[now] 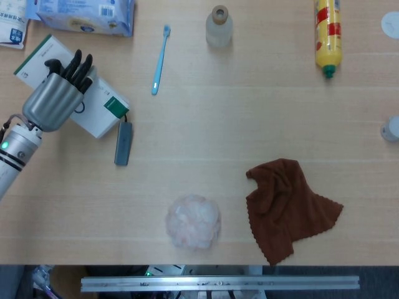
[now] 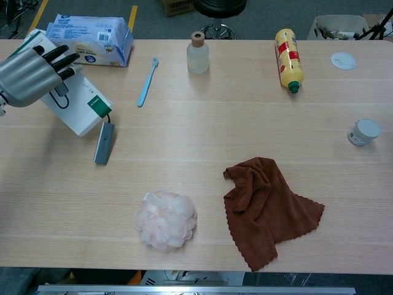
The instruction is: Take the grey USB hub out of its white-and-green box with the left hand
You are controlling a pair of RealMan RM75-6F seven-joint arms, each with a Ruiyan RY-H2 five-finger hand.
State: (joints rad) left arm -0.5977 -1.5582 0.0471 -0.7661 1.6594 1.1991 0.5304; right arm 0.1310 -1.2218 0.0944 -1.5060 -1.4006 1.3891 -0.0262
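**Over the box, hub lying just beyond its open end**

Over the white-and-green box [image 1: 62, 84] at the table's left edge hangs the left hand [image 1: 59, 93], its dark fingers [image 1: 78, 68] held close together and pointing away from the robot across the box top. Whether they press on the box or only hover above it cannot be told, and nothing shows pinched between them.

Just past the box's green end, toward the robot and to the right of the hand, the grey USB hub [image 1: 123, 143] lies flat on the wooden table [image 1: 249, 124]. A dark cable runs from it back to the box. Its long axis points nearly straight toward the robot.

No right hand shows in either view, so the left is the only one within reach.
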